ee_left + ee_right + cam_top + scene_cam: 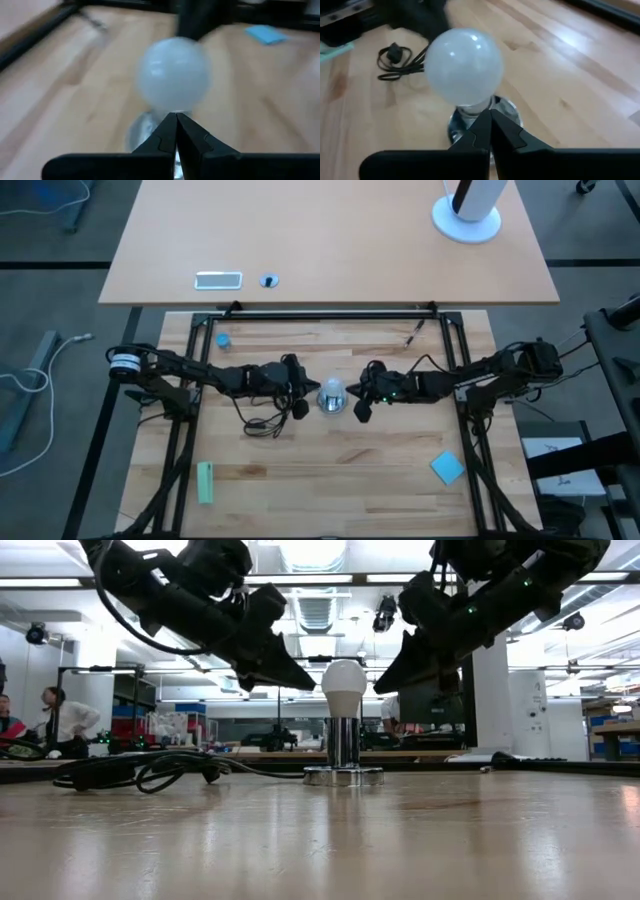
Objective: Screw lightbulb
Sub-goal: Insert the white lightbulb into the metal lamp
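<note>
The light wooden table (330,455) carries a round shiny silver socket (343,774) at its centre. The whitish translucent lightbulb (343,688) stands upright in it, long axis vertical. The left gripper (303,682) and right gripper (385,683) flank the bulb about equally near, fingers pressed together, empty.

No text, label or number can be read anywhere.
</note>
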